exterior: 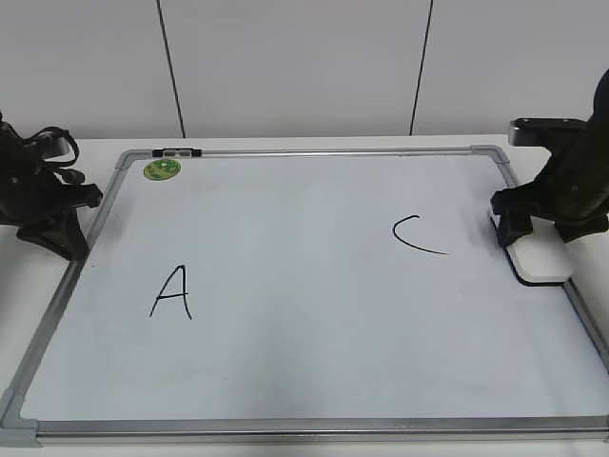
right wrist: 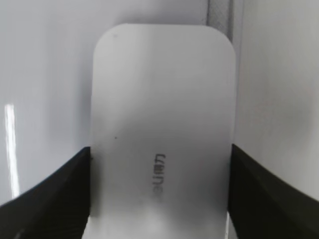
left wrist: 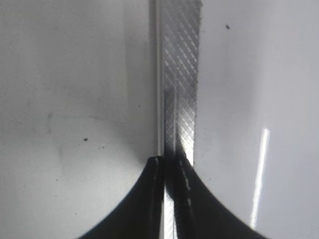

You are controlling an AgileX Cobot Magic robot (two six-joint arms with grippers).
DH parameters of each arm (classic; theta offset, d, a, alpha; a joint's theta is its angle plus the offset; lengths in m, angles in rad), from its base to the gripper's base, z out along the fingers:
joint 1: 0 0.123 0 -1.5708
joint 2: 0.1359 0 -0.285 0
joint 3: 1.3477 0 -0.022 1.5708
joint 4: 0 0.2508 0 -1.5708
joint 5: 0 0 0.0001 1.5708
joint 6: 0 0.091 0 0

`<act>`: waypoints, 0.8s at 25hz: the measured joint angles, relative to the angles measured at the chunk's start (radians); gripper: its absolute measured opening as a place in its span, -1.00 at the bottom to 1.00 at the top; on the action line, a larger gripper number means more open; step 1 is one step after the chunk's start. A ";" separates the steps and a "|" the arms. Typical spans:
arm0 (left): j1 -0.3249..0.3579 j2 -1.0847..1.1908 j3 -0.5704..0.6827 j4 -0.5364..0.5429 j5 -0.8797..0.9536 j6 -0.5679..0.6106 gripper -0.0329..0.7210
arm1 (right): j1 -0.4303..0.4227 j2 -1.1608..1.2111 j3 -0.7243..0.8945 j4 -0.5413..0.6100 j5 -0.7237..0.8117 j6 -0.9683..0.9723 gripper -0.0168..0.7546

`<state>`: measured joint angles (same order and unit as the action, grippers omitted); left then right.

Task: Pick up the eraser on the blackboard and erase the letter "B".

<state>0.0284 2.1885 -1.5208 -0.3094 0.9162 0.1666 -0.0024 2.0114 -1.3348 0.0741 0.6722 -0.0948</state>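
Note:
The blackboard (exterior: 304,314) is a white board in a silver frame, lying flat. No letter "B" shows on it; only a black "A" (exterior: 171,293) and a black "C" (exterior: 416,235) are there. The white eraser (exterior: 544,265) lies at the board's right edge, partly over the frame. My right gripper (exterior: 519,236) is down on it. In the right wrist view the eraser (right wrist: 159,89) fills the gap, and both fingers of the right gripper (right wrist: 159,149) touch its long sides. My left gripper (exterior: 65,246) is shut and empty over the left frame rail (left wrist: 182,74).
A round green magnet (exterior: 162,169) sits at the board's far left corner, next to a small black clip (exterior: 177,151) on the top rail. The board rests on a white table, with a grey panelled wall behind.

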 joint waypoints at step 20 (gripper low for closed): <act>0.000 0.010 -0.147 0.055 0.142 0.001 -0.03 | 0.000 -0.188 -0.091 0.002 0.141 -0.011 0.64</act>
<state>0.0284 2.1988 -1.6674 -0.2548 1.0582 0.1681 -0.0024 1.8239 -1.4259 0.0761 0.8128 -0.1057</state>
